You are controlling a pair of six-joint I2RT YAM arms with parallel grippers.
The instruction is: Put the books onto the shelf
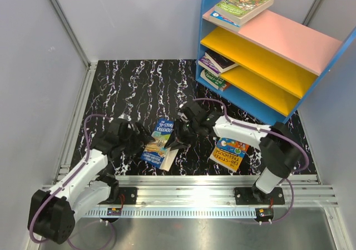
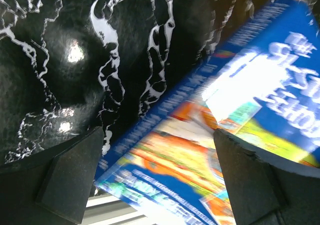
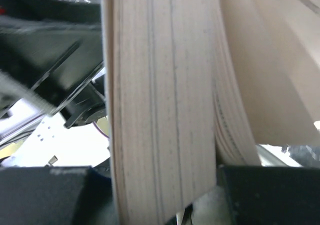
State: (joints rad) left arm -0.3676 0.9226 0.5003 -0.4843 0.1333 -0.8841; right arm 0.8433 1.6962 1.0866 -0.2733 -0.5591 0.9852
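Cream page edges [image 3: 165, 110] fill right wrist view; overhead shows a blue book [image 1: 158, 141].

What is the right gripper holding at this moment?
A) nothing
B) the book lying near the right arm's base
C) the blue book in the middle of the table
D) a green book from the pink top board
C: the right gripper is shut on the open edge of the blue book; in the right wrist view its pages fill the gap between the fingers.
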